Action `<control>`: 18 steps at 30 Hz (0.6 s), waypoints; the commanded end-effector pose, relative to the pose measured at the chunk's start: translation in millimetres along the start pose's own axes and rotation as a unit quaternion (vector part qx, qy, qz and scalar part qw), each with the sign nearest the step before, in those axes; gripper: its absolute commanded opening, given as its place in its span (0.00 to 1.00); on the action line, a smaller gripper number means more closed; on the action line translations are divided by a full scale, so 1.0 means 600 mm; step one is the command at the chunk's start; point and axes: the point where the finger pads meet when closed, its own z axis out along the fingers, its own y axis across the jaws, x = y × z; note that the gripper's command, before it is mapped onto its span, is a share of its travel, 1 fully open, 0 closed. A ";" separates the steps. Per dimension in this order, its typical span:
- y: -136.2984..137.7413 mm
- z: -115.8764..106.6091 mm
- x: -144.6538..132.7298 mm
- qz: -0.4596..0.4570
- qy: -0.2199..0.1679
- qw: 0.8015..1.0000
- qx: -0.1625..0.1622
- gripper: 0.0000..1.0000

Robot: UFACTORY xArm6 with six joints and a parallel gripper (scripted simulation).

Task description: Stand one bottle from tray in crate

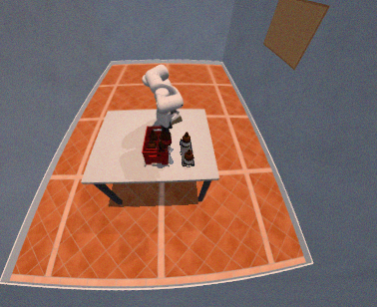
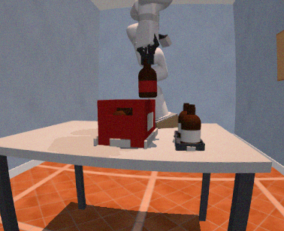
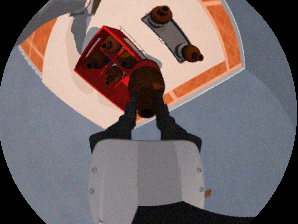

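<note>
My gripper (image 2: 147, 57) is shut on the neck of a brown bottle with a red label (image 2: 147, 81). It holds the bottle upright in the air, just above the right part of the red crate (image 2: 125, 122). In the wrist view the held bottle (image 3: 147, 87) hangs over the crate's near edge (image 3: 115, 66), and several brown bottles stand in the crate's cells. Two brown bottles with white labels (image 2: 189, 124) stand upright on the dark tray (image 2: 189, 144) to the right of the crate. They also show in the wrist view (image 3: 174, 32).
The crate (image 1: 157, 146) and the tray (image 1: 187, 150) stand side by side near the middle of a white table (image 1: 152, 146). The arm's base (image 1: 162, 100) rises at the table's far edge. An orange tiled floor lies around the table.
</note>
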 end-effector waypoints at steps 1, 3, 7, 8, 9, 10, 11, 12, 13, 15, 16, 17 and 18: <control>-0.007 -0.002 -0.011 0.000 0.000 1.000 -0.002 0.00; -0.011 -0.002 -0.017 0.000 0.000 1.000 -0.002 0.00; -0.020 -0.002 -0.030 0.000 0.000 1.000 -0.002 0.00; -0.022 -0.002 -0.033 0.000 0.000 1.000 -0.002 0.00; -0.024 -0.002 -0.036 0.000 0.000 1.000 -0.002 0.00; -0.027 -0.002 -0.039 0.000 0.000 1.000 -0.002 0.00; -0.029 -0.002 -0.042 0.000 0.000 1.000 -0.002 0.00; -0.031 -0.002 -0.045 0.000 0.000 1.000 -0.002 0.00; -0.033 -0.002 -0.048 0.000 0.000 1.000 -0.002 0.00; -0.037 -0.002 -0.054 0.000 0.000 1.000 -0.002 0.00; -0.039 -0.002 -0.057 0.000 0.000 1.000 -0.002 0.00; -0.039 -0.002 -0.057 0.000 0.000 1.000 -0.002 0.00; -0.039 -0.002 -0.057 0.000 0.000 1.000 -0.002 0.00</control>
